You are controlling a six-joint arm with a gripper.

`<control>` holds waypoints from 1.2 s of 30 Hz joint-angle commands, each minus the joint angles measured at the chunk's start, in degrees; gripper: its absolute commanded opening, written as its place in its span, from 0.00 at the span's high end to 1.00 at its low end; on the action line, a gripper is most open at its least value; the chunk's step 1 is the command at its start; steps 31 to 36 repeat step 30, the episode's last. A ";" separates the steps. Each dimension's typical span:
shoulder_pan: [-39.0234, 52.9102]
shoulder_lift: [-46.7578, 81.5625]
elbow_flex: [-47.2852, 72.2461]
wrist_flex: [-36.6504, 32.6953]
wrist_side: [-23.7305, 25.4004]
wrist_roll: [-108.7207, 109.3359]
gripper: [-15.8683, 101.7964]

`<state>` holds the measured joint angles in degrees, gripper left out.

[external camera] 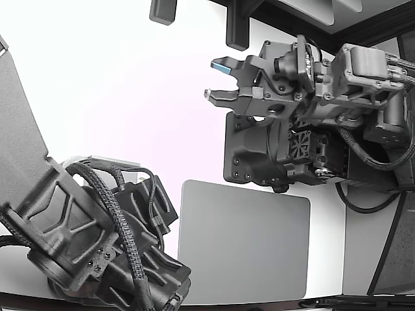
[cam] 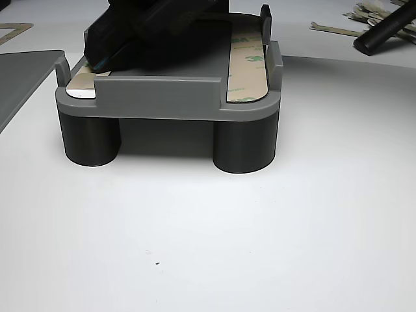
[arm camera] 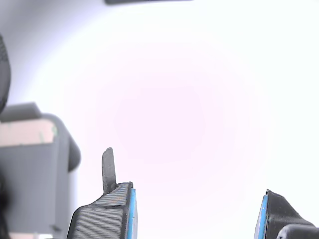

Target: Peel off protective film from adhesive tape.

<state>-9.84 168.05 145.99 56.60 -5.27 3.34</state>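
The adhesive tape lies as strips on a grey fixture (cam: 162, 97) raised on round legs. One strip (cam: 248, 58) still carries its film with green print. A tan strip (cam: 81, 81) lies on the other side, partly under a second arm's dark gripper (cam: 149, 32). The wrist view shows the fixture (arm camera: 55, 164) at its edge with a pinkish strip (arm camera: 25, 134). My gripper (external camera: 215, 80) hangs over bare white table, apart from the fixture. It (arm camera: 198, 199) is open, with nothing between its blue pads (arm camera: 130, 214). A thin grey tab (arm camera: 108, 169) sticks out from one fingertip.
A flat grey plate (external camera: 243, 243) lies on the table in the lower middle of the exterior view. The second arm (external camera: 78, 233) fills that view's lower left. Crumpled film scraps (cam: 367, 13) and a dark rod (cam: 383, 29) lie behind the fixture.
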 commanded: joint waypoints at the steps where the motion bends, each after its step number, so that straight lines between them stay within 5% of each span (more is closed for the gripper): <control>1: -2.37 1.23 1.23 -1.41 -1.76 0.44 0.02; 36: -3.25 1.23 5.27 -1.58 -3.25 -1.05 0.02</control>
